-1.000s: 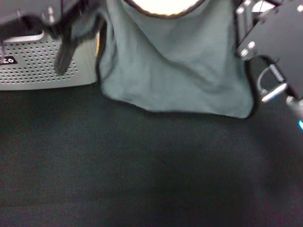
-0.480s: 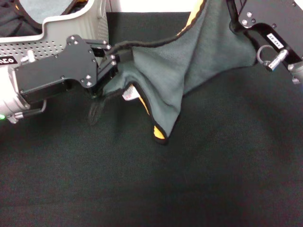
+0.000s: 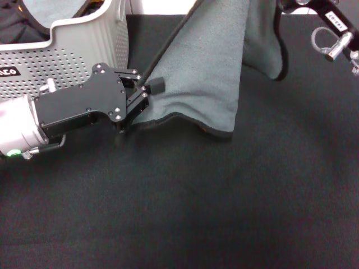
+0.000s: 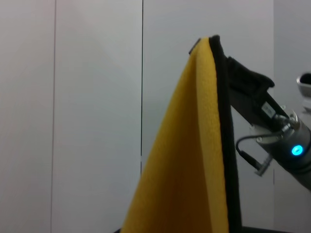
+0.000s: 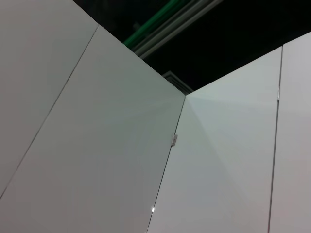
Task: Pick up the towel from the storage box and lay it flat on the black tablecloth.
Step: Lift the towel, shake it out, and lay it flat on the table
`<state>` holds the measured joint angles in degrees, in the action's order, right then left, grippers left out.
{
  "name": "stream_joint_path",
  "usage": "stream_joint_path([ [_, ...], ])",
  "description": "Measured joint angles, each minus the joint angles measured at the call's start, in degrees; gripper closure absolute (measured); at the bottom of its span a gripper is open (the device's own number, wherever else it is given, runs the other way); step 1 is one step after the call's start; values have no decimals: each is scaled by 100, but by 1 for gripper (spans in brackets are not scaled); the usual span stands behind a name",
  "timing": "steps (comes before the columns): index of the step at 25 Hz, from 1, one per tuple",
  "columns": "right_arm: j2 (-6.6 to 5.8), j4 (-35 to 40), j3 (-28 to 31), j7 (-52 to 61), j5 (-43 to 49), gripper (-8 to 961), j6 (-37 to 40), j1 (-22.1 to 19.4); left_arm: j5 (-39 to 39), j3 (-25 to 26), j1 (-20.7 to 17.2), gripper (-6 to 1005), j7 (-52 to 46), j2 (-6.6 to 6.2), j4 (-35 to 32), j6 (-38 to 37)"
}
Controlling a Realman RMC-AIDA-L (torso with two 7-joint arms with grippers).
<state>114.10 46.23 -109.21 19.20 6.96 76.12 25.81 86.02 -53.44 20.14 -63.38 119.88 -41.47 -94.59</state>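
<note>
Lowered since before, towel edge meets black tablecloth.

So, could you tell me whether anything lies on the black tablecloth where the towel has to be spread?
Nothing visible does: the black tablecloth below the hanging towel is bare, and the storage box sits off to the left.

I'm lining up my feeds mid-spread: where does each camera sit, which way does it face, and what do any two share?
Head: looks down at the black tablecloth, storage box and grey-teal towel; left end effector pinches its lower edge, right end effector holds it high.
Left wrist: faces wall panels, the towel's yellow side, the right arm beyond.
Right wrist: faces up at wall panels, no robot parts.
Shared: head and left wrist show towel and right arm.
</note>
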Motion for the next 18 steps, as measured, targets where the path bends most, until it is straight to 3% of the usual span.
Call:
stream_joint_path([
  [6,118,149,689,433,763,930,7,-112,55,-8,8,971,10,0,26,-4],
  [18,130,340,1010,444,797,927,164,-368,63,-15,43,970,16,-8,92,53],
])
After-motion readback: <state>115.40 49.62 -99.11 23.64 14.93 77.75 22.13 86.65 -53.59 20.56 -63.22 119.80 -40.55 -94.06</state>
